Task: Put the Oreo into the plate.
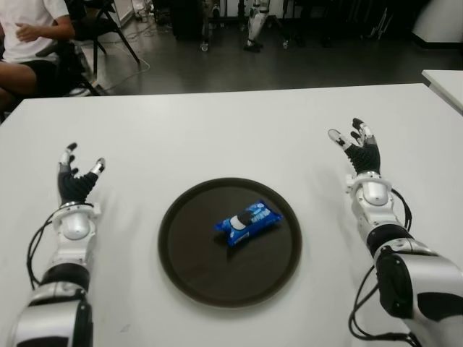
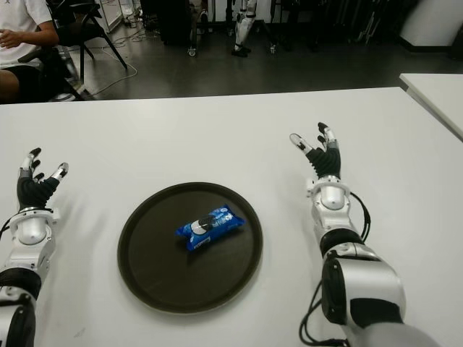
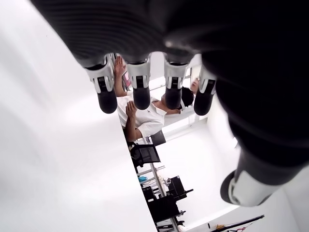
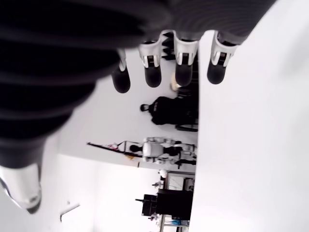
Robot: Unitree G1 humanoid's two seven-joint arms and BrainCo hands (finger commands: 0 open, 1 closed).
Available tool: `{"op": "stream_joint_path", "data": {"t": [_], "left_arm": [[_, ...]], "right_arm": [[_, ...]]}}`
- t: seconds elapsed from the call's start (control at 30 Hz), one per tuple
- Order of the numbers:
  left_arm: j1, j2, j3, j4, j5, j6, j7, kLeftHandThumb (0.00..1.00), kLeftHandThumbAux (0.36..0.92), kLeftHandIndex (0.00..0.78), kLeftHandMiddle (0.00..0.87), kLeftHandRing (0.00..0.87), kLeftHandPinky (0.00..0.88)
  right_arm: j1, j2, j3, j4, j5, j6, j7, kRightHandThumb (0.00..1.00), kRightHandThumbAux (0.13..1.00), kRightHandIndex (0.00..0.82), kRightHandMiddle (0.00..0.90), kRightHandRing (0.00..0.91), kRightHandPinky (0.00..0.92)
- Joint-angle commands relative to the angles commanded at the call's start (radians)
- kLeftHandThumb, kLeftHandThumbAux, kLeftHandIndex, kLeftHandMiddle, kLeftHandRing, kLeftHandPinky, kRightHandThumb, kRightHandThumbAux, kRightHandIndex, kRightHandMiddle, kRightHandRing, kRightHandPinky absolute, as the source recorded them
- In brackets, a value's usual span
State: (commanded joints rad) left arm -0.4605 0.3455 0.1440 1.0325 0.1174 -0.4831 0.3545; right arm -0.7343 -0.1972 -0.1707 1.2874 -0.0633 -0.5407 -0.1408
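A blue Oreo packet (image 1: 247, 222) lies slightly right of centre inside the round dark plate (image 1: 189, 264) on the white table (image 1: 217, 137). To the left of the plate is my left hand (image 1: 78, 173), fingers spread and holding nothing. My right hand (image 1: 353, 144) is to the right of the plate and a little farther back, also with its fingers extended and empty. The wrist views show each hand's fingertips (image 3: 141, 99) (image 4: 152, 76) straight, with nothing between them.
A seated person (image 1: 29, 36) is beyond the table's far left corner, next to a chair. Another white table edge (image 1: 445, 83) shows at the far right. Dark floor and equipment legs lie behind the table.
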Motion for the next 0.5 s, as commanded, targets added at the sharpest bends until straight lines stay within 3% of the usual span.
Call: {"op": "stream_joint_path", "data": {"t": [0.33, 0.5], "left_arm": [[-0.015, -0.004, 0.006, -0.005, -0.007, 0.007, 0.001, 0.000, 0.594, 0.000, 0.000, 0.000, 0.000], [-0.012, -0.010, 0.014, -0.017, -0.027, 0.005, -0.015, 0.000, 0.593, 0.000, 0.000, 0.000, 0.000]], "right_arm": [[-0.001, -0.007, 0.016, -0.001, -0.016, -0.046, 0.000, 0.000, 0.554, 0.000, 0.000, 0.000, 0.000], [-0.002, -0.007, 0.018, -0.002, -0.015, -0.055, 0.007, 0.000, 0.568, 0.000, 0.000, 0.000, 0.000]]}}
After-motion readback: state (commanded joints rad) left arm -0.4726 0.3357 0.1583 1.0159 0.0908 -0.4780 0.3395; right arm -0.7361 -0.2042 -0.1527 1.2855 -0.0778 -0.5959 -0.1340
